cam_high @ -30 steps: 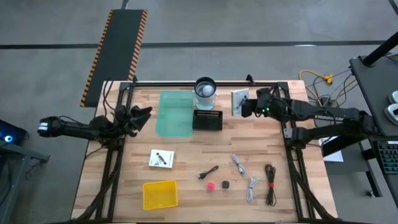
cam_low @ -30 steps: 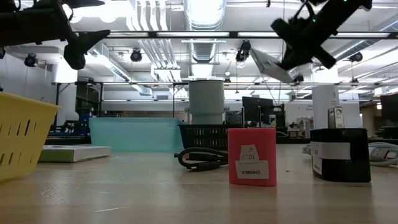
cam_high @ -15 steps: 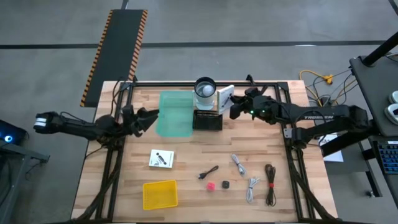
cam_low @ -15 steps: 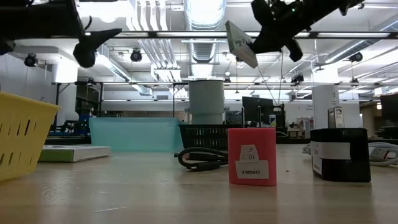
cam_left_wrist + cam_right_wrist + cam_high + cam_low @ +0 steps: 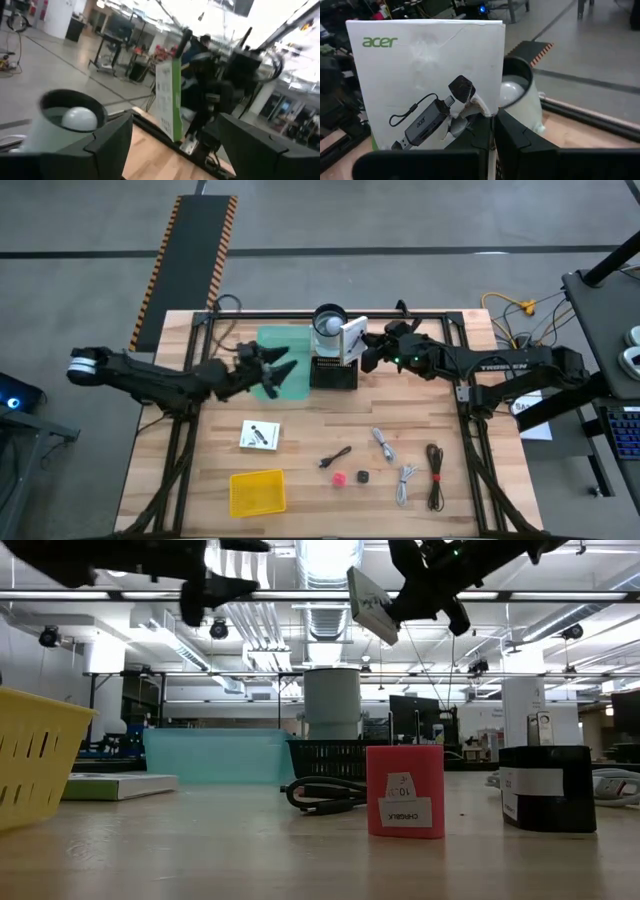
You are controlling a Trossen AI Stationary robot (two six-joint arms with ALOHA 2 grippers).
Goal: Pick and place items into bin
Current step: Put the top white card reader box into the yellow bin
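Above the green tray (image 5: 272, 385) at the tabletop's (image 5: 420, 415) far left, the left end effector (image 5: 282, 368) hovers with fingers spread wide, holding nothing. To its right, the right end effector (image 5: 366, 355) is clamped on a white printed card (image 5: 352, 340), raised over the black basket (image 5: 334, 373) beside the grey cup (image 5: 330, 325). A second card (image 5: 260, 435), cables (image 5: 405, 480), a red block (image 5: 340, 478) and a black cube (image 5: 362, 477) lie nearer.

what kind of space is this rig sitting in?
Likely a robotics lab or workshop in an open industrial hall: exposed ceiling ducts and pipes, concrete floor with a hazard-striped ramp, and a wooden table in a black frame.
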